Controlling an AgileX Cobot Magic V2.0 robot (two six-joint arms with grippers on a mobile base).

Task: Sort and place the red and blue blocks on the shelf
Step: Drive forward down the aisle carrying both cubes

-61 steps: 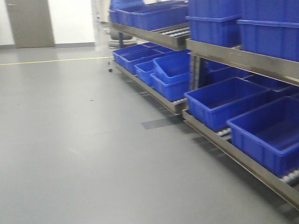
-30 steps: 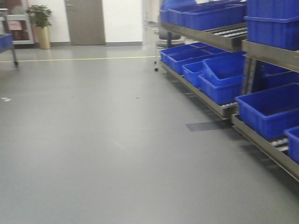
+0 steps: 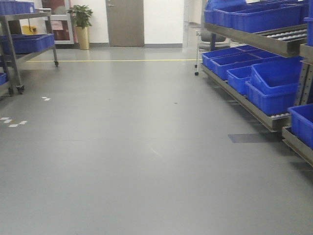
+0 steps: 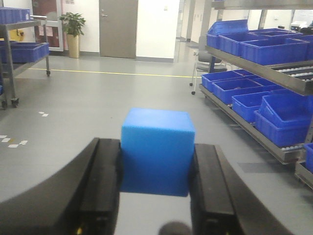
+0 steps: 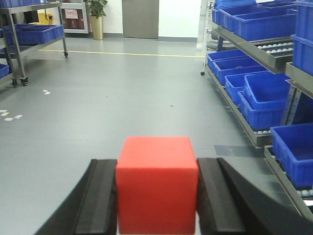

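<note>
My left gripper (image 4: 155, 169) is shut on the sky-blue block (image 4: 157, 147), held between its two black fingers above the grey floor. My right gripper (image 5: 157, 188) is shut on the bright red block (image 5: 157, 181) in the same way. The shelf, a metal rack with steel rails (image 3: 254, 108) and roller tracks, runs along the right side. It also shows in the left wrist view (image 4: 244, 125) and the right wrist view (image 5: 239, 115). Neither gripper shows in the front view.
Large blue bins (image 3: 269, 93) sit on the rack's tiers. A wheeled metal cart (image 3: 14, 54) with blue bins stands at the far left. A potted plant (image 3: 81, 24) and a grey door (image 3: 125, 22) are at the back wall. A yellow floor line (image 3: 112, 60) crosses ahead.
The front view has swung left: the rack has slid to the right edge, and more of the cart has come into sight.
</note>
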